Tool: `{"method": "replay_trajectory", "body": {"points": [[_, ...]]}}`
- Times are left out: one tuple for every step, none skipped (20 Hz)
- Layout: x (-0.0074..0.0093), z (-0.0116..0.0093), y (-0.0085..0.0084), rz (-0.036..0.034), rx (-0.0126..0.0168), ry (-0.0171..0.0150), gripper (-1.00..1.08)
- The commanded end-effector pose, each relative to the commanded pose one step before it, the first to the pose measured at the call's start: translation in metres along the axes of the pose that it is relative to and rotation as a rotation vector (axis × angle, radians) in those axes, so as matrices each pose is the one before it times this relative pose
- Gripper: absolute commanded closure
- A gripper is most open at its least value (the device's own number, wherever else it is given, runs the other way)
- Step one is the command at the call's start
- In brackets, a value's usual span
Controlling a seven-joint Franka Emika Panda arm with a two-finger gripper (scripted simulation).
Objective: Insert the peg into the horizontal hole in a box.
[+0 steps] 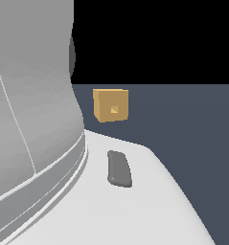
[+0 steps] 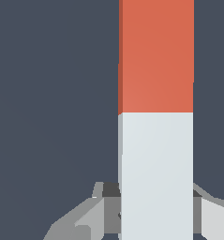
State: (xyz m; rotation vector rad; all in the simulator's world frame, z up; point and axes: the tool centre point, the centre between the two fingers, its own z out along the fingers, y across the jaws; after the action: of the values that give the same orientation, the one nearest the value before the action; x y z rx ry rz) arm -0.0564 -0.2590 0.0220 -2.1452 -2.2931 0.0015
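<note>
In the wrist view the peg is a long flat-faced bar, orange-red on its far half and white on its near half. My gripper is shut on the white half, with grey fingers flush against both of its sides. In the exterior view the tan box stands on the dark floor, and the small square hole shows in its front face. The peg and gripper are out of sight in the exterior view. The box is out of sight in the wrist view.
A large white part of my arm fills the exterior view's left and bottom, with a dark grey pad on it. The dark blue-grey floor lies around the box and behind the peg.
</note>
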Motion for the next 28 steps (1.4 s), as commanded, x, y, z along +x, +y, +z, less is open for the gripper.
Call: {"method": "replay_trajectory", "body": {"points": [[0.03133,-0.00367,0.01339,-0.02119,-0.00174,-0.00036,1.08],[0.01395,-0.00133,0.00586,-0.00884,0.00000,-0.00004,1.08],[0.01480,-0.00141,0.00623,-0.00937,0.00000,-0.00005,1.08],[0.01552,-0.00149,0.00655,-0.00981,0.00000,-0.00005,1.08],[0.01559,-0.00149,0.00660,-0.00984,0.00000,-0.00005,1.08],[0.01555,-0.00149,0.00661,-0.00981,0.00000,-0.00006,1.08],[0.01549,-0.00149,0.00661,-0.00977,0.00000,-0.00006,1.08],[0.01549,-0.00149,0.00663,-0.00977,0.00000,-0.00006,1.08],[0.01544,-0.00149,0.00663,-0.00972,0.00000,-0.00005,1.08],[0.01537,-0.00149,0.00664,-0.00967,0.00000,-0.00005,1.08],[0.01533,-0.00149,0.00665,-0.00964,0.00000,-0.00005,1.08],[0.01528,-0.00149,0.00666,-0.00962,-0.00001,-0.00005,1.08],[0.01520,-0.00148,0.00666,-0.00957,-0.00001,-0.00004,1.08],[0.01513,-0.00148,0.00666,-0.00952,-0.00001,-0.00003,1.08],[0.01505,-0.00147,0.00667,-0.00947,-0.00001,-0.00003,1.08],[0.01498,-0.00147,0.00668,-0.00944,-0.00001,-0.00002,1.08],[0.01486,-0.00146,0.00667,-0.00937,-0.00001,-0.00001,1.08],[0.01476,-0.00145,0.00668,-0.00934,-0.00001,0.00000,1.08],[0.01454,-0.00143,0.00664,-0.00921,-0.00001,0.00001,1.08],[0.01383,-0.00136,0.00637,-0.00879,-0.00001,0.00002,1.08],[0.01300,-0.00128,0.00604,-0.00829,-0.00001,0.00003,1.08],[0.01214,-0.00119,0.00569,-0.00775,-0.00001,0.00003,1.08],[0.01128,-0.00111,0.00536,-0.00724,-0.00001,0.00004,1.08],[0.01041,-0.00102,0.00501,-0.00673,0.00000,0.00004,1.08],[0.00950,-0.00093,0.00464,-0.00618,0.00000,0.00005,1.08],[0.00857,-0.00084,0.00424,-0.00561,0.00000,0.00005,1.08],[0.00761,-0.00074,0.00380,-0.00498,0.00000,0.00004,1.08],[0.00670,-0.00065,0.00338,-0.00442,0.00000,0.00004,1.08]]}}
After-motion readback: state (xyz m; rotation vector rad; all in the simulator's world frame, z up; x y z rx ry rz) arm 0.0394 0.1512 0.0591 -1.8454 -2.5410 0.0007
